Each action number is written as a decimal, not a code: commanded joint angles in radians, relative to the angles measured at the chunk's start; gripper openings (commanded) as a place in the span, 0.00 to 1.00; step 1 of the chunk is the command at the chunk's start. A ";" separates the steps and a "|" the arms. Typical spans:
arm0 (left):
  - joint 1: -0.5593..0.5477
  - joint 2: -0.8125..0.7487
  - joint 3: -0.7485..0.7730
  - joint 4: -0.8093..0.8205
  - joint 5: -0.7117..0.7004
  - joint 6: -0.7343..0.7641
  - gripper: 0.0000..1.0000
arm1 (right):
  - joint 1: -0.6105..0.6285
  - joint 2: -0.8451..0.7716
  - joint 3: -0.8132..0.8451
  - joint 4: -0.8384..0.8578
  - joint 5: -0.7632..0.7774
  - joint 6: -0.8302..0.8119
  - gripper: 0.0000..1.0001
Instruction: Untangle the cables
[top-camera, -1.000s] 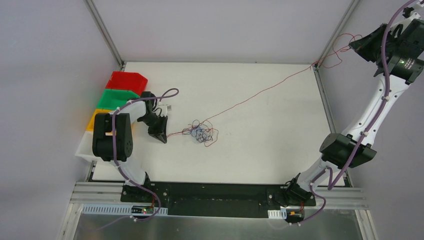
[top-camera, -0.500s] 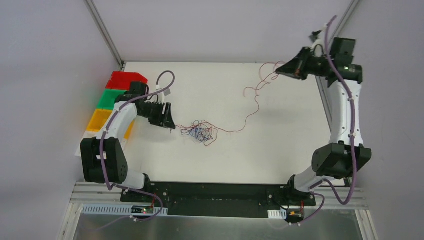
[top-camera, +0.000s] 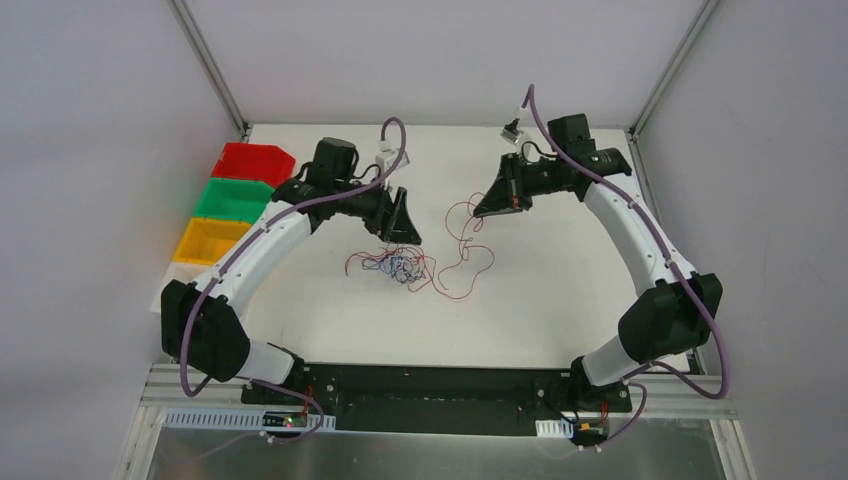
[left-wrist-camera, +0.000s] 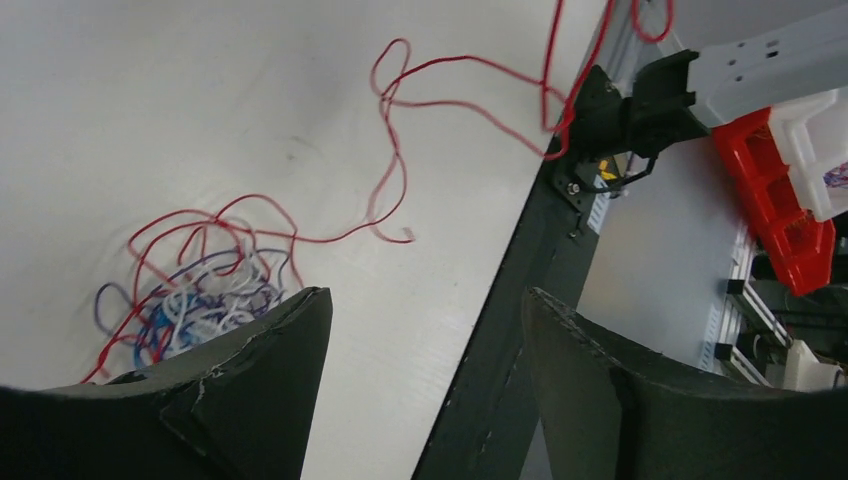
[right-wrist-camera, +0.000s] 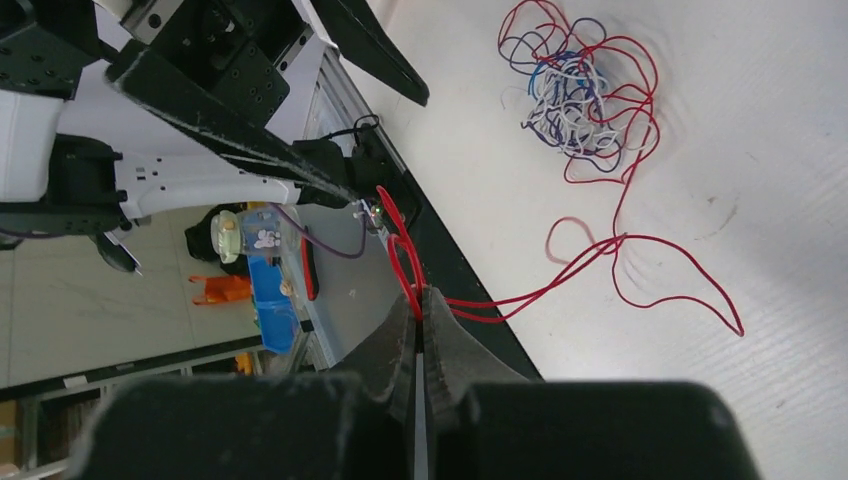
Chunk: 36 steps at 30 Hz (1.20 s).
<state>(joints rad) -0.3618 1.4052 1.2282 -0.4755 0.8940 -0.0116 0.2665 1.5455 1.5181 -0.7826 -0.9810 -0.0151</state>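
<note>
The cables (top-camera: 400, 267) lie as a knotted bundle of red, blue and white strands mid-table. My left gripper (top-camera: 408, 235) hovers just behind the bundle, open and empty. In the left wrist view the bundle (left-wrist-camera: 195, 300) sits beside the left finger, and the gripper (left-wrist-camera: 425, 305) has nothing gripped between its jaws. My right gripper (top-camera: 478, 212) hangs right of it, shut on a long red cable (top-camera: 466, 255) that loops slack down to the bundle. The right wrist view shows the red cable (right-wrist-camera: 405, 255) pinched at the tips of the gripper (right-wrist-camera: 420, 297), with the bundle (right-wrist-camera: 578, 95) beyond.
Red (top-camera: 255, 160), green (top-camera: 235, 197) and yellow (top-camera: 205, 240) bins stand in a row along the table's left edge. A metal frame post (top-camera: 655, 85) rises at the back right corner. The black base rail (top-camera: 430, 385) runs along the near edge.
My left gripper opened and moved right, to behind the bundle. The right arm swung in from the far right corner toward the centre, and the taut red cable went slack.
</note>
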 joint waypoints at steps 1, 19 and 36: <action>-0.096 0.021 0.058 0.176 0.055 -0.176 0.71 | 0.049 -0.054 -0.016 -0.019 -0.003 -0.103 0.01; -0.258 0.103 0.096 0.245 0.034 -0.265 0.69 | 0.118 -0.073 0.021 -0.070 -0.003 -0.211 0.00; -0.132 0.068 0.165 0.264 0.095 -0.354 0.00 | -0.089 -0.096 0.037 0.097 0.006 -0.039 0.69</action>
<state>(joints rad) -0.5758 1.5471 1.3685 -0.2382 0.9436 -0.3195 0.2710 1.5150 1.5673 -0.7990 -0.9955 -0.1081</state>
